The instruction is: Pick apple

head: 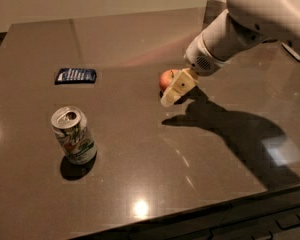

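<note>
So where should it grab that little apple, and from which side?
Across its middle: it is round, so a squeeze there should slip least. The apple sits on the table with the can and dark packet well away, so no side is blocked. The hand is right beside it, opposite the can, so coming from there looks simplest.

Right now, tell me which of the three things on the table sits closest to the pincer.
The apple: it sits right behind the pincer, while the soda can and the blue packet are far from it.
</note>
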`<control>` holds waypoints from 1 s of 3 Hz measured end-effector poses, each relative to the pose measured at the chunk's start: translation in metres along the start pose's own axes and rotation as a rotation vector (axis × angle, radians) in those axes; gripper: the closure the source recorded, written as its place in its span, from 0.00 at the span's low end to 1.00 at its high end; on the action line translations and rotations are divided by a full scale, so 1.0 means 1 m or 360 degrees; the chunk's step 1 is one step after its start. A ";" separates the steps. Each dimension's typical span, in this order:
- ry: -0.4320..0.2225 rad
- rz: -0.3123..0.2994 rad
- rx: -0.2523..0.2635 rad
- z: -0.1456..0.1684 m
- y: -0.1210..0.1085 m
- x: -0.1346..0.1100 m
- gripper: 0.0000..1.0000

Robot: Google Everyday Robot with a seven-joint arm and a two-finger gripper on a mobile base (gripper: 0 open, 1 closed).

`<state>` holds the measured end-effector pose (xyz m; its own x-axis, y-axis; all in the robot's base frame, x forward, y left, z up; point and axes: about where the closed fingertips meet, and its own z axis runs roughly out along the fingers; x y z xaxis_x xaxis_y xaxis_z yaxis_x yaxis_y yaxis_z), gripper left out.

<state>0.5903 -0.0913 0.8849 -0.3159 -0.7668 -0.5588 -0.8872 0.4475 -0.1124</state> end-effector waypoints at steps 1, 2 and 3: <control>0.0009 0.0017 -0.0016 0.022 -0.006 -0.002 0.22; 0.0013 0.0017 -0.0026 0.029 -0.008 -0.003 0.45; 0.0012 -0.0005 -0.0065 0.026 -0.011 -0.012 0.69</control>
<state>0.6127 -0.0755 0.8711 -0.3154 -0.7717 -0.5523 -0.9012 0.4259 -0.0805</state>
